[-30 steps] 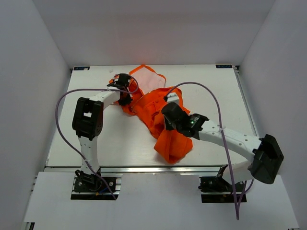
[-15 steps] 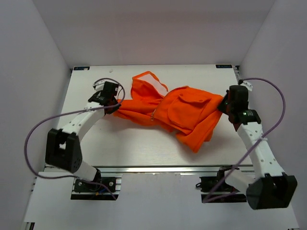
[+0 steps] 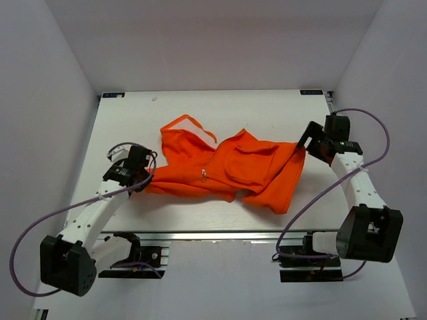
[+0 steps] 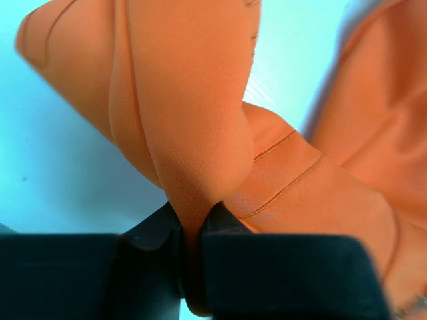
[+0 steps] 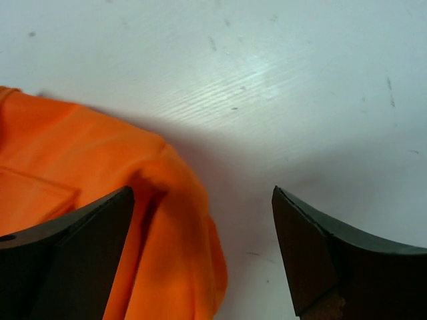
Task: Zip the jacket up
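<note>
The orange jacket (image 3: 247,167) lies spread across the middle of the white table, flap pocket (image 3: 252,155) facing up. A pale zipper pull (image 3: 203,175) shows near its centre. My left gripper (image 3: 145,177) is at the jacket's left edge. In the left wrist view its jaws (image 4: 193,217) pinch a fold of the orange jacket (image 4: 187,100). My right gripper (image 3: 308,141) hovers at the jacket's right corner. In the right wrist view it (image 5: 200,193) stands wide open, with the jacket's edge (image 5: 67,153) lying loose between the fingers, nearer the left one.
The white table (image 3: 200,100) is walled in at the back and both sides. A metal rail (image 3: 220,235) runs along its near edge by the arm bases. Purple cables (image 3: 373,117) loop beside each arm.
The arms drew apart and stretched the bunched jacket out flat. My right gripper opened and let go of the jacket's right end. My left gripper pulled its end toward the near left.
</note>
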Robot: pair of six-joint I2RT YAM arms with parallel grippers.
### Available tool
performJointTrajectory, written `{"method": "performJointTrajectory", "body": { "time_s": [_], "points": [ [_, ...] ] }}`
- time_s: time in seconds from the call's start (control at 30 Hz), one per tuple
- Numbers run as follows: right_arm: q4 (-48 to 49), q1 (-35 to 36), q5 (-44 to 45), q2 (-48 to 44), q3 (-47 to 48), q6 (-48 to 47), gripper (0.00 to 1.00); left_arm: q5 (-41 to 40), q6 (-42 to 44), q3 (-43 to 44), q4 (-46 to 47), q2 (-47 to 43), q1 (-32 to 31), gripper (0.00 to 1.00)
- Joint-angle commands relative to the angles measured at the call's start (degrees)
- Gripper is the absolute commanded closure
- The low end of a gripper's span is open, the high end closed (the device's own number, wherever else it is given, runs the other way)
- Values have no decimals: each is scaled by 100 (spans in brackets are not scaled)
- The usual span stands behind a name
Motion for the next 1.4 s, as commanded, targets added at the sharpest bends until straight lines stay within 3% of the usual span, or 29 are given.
{"method": "performJointTrajectory", "body": {
  "time_s": [0.0,0.07,0.1,0.17,0.2,0.33,0.5,0.57,0.77,0.87,0.93,0.97,1.13,1.23,1.37],
  "points": [
    [243,461,-401,-374,387,-502,11,-449,8,49,-113,-447,62,78],
    [235,1112,271,-725,492,-801,11,-397,166,233,-15,-447,62,60],
    [209,1855,546,-883,536,-924,11,-335,271,329,29,-360,54,31],
    [121,2431,751,-963,695,-1126,11,-274,368,646,20,-167,62,7],
    [121,2791,646,-972,712,-1179,11,-169,595,742,107,-96,62,2],
    [243,3926,723,-692,704,-1469,11,577,1080,1103,354,159,54,2],
    [595,5412,1163,482,904,-1909,11,1940,1467,622,1099,115,-34,2],
    [552,5658,1462,924,1125,-1997,11,2362,1493,297,1285,45,-209,2],
    [657,5914,1277,2366,1784,-2261,11,2337,1379,-398,1549,-96,-579,2],
    [901,5914,1988,2858,1838,-2086,13,2048,1265,-741,1751,44,-579,2],
    [938,5914,2767,2956,1916,-1867,22,1907,1134,-900,1839,167,-579,2],
    [921,5914,2981,3026,2021,-1822,43,1785,1090,-935,1944,316,-579,2],
    [1061,5827,4027,2834,2023,-1479,100,1503,1063,-839,2033,756,-579,2],
    [1017,5511,3899,2535,1909,-1189,100,1239,1045,-751,1893,906,-579,2],
    [1123,4390,3336,1816,1583,-961,100,958,1019,-742,1752,854,-579,2]
  ]
}}
